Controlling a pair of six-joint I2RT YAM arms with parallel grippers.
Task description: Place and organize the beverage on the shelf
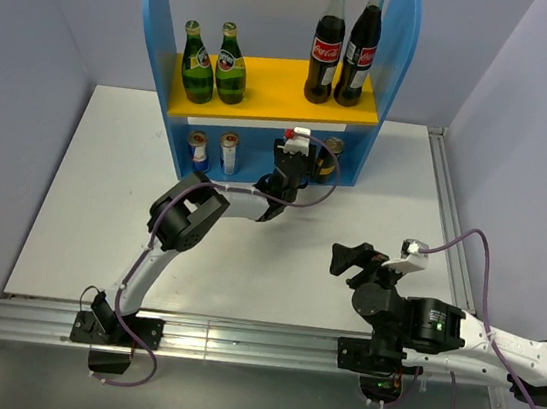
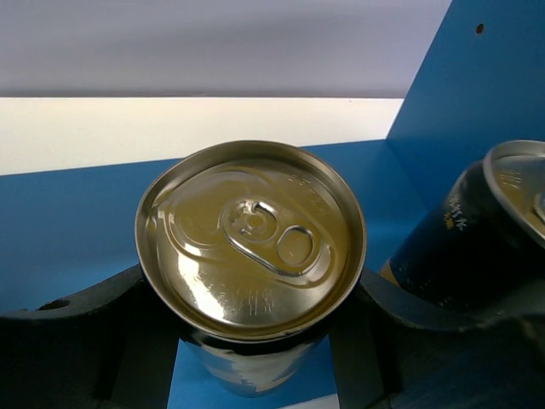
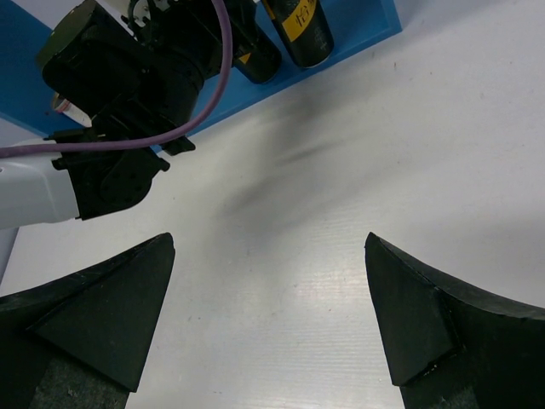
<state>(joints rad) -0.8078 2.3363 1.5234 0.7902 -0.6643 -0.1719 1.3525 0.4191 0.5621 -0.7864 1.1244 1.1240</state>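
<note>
At the left of the small two-level shelf with blue round-topped side panels (image 1: 160, 28), two small green glass bottles (image 1: 199, 69) are seen standing upright side by side on its yellow upper board (image 1: 274, 89). Below them, two slim silver-blue cans (image 1: 229, 153) are already set upright on the lower level. Further right, the left hand (image 1: 295, 159) is reached into that lower level and is closed around a slim dark gold-topped can (image 2: 251, 239), which is held upright between the fingers (image 2: 81, 328); whether its base is resting on the floor of the shelf cannot be told. Just beside it on the right, a second dark gold-topped can (image 2: 477, 230) is placed near the right side panel. Two tall dark cola bottles with red caps (image 1: 326, 50) are standing on the upper board above. The right hand (image 1: 350, 260) is held wide and empty over the white table (image 1: 102, 202), well apart from the shelf. The task is judged nearly complete: only the release of the last can appears to be left.
</note>
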